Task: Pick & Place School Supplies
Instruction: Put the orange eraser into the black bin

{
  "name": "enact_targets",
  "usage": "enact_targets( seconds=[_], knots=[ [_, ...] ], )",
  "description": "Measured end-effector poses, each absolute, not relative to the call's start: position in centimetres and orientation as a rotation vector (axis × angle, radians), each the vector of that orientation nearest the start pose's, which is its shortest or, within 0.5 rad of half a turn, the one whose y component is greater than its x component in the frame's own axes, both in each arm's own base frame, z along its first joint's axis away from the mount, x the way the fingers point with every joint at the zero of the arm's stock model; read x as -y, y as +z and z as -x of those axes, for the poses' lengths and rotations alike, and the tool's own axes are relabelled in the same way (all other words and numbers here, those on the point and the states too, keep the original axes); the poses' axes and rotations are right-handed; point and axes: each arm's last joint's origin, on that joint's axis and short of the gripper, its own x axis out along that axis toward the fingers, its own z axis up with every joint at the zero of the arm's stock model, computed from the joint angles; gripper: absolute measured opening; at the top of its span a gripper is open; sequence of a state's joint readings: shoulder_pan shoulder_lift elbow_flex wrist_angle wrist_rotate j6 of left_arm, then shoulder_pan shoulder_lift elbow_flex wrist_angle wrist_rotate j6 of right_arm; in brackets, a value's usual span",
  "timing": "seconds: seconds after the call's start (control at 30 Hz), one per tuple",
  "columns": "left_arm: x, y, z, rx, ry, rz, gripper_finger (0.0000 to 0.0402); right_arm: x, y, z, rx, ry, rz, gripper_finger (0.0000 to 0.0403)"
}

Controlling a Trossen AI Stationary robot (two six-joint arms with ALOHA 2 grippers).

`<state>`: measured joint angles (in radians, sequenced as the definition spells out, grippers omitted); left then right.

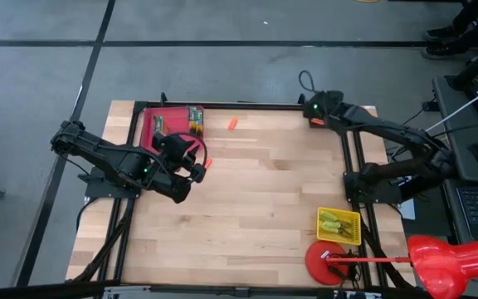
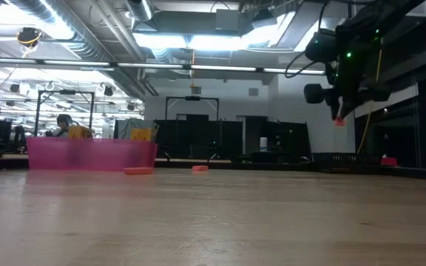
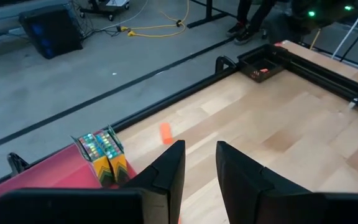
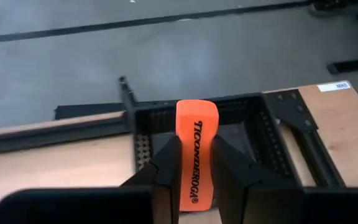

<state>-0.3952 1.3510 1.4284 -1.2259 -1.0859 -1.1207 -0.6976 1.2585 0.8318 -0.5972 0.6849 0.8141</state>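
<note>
My right gripper (image 4: 196, 148) hangs over the table's far right corner (image 1: 314, 116), shut on an orange Ticonderoga eraser (image 4: 196, 124). Below it sits a black mesh box (image 4: 263, 127). My left gripper (image 3: 199, 168) is open and empty, hovering beside the pink tray (image 1: 158, 124) near the table's left side (image 1: 197, 170). The green-and-yellow crayon box (image 3: 103, 155) stands in the tray's far corner (image 1: 195, 119). One orange stub (image 1: 231, 124) lies flat on the wood past the tray, another (image 1: 206, 162) by my left gripper. Yellow-green things (image 1: 332, 222) lie in the yellow basket. My right gripper pinches the eraser between its two fingers, one finger (image 4: 166, 163) on each long side edge (image 4: 180, 146), the printed face toward the wrist camera. The fingers point down from above. The eraser is lifted clear, and its free end (image 2: 339, 120) sticks out below the fingertips.
The yellow mesh basket (image 1: 339, 225) sits by the table's right near edge, with a red disc (image 1: 324, 262) and a red object (image 1: 446, 257) in front of it. The black mesh box (image 3: 258, 64) holds a small orange piece. Bare wood fills the middle of the table (image 1: 264, 191).
</note>
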Motion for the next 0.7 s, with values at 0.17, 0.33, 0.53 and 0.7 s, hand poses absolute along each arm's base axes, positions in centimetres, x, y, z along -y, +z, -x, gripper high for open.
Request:
enact_targets(
  seconds=[0.17,0.33,0.53,0.7],
  knots=[
    [6.9,36.6,-22.6,-0.389,0.944,0.234,0.0086,18.5,22.0,-15.6,-0.595,-1.666,-0.654,0.0067],
    [7.1,36.6,-22.6,-0.385,0.941,0.241,0.0086,19.8,20.5,-15.6,-0.673,-1.682,-0.633,0.0068],
    [7.3,36.6,-22.5,-0.392,0.929,0.243,0.0086,20.7,18.5,-15.9,-0.800,-1.681,-0.605,0.0106],
    [7.6,36.6,-22.4,-0.385,0.919,0.257,0.0086,21.0,17.8,-16.1,-0.817,-1.689,-0.598,0.0146]
  ],
)
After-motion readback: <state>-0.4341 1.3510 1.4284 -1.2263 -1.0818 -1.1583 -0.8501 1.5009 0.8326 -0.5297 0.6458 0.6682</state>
